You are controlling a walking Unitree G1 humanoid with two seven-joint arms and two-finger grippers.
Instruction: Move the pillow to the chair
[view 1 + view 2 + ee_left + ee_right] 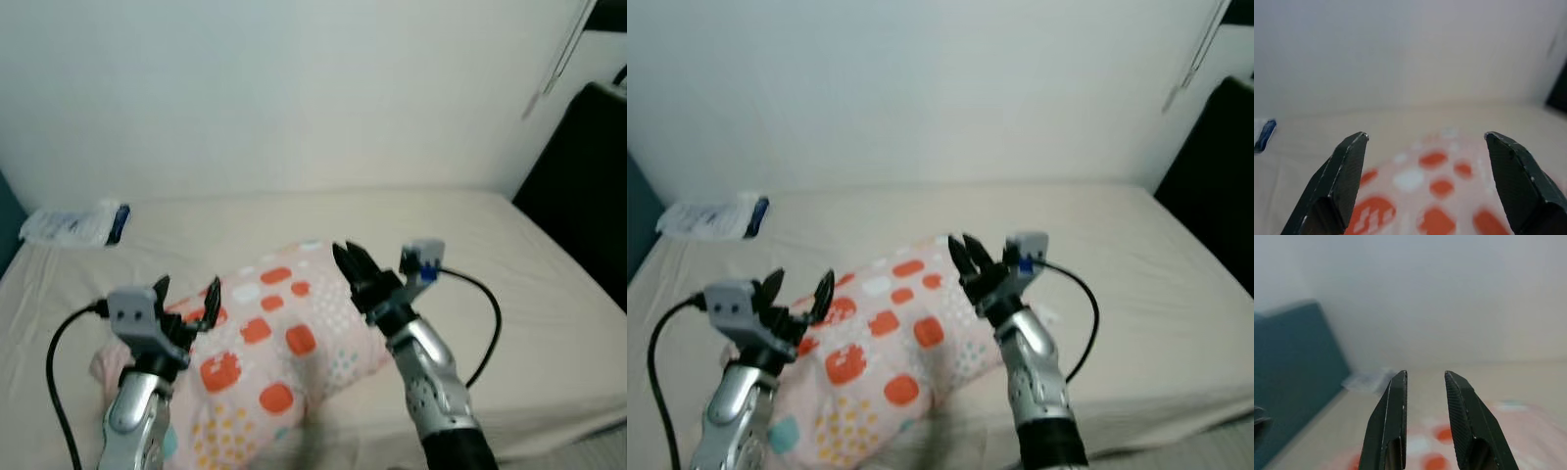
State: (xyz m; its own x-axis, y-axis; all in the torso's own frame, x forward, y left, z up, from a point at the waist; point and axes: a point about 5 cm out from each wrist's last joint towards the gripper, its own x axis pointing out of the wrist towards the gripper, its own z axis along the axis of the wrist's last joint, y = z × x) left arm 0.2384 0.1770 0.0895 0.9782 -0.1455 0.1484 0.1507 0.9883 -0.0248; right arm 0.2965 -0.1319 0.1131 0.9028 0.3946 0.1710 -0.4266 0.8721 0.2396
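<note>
While both hover open, left gripper and right gripper flank the pillow.

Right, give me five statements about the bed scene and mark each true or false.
1. The pillow lies on the bed. True.
2. The left gripper is clamped shut on the pillow. False: its fingers are spread open above it.
3. The right gripper is over the pillow's far edge. True.
4. The pillow is plain white. False: pink with orange and white patches.
5. A white and blue packet lies at the bed's far left corner. True.
</note>
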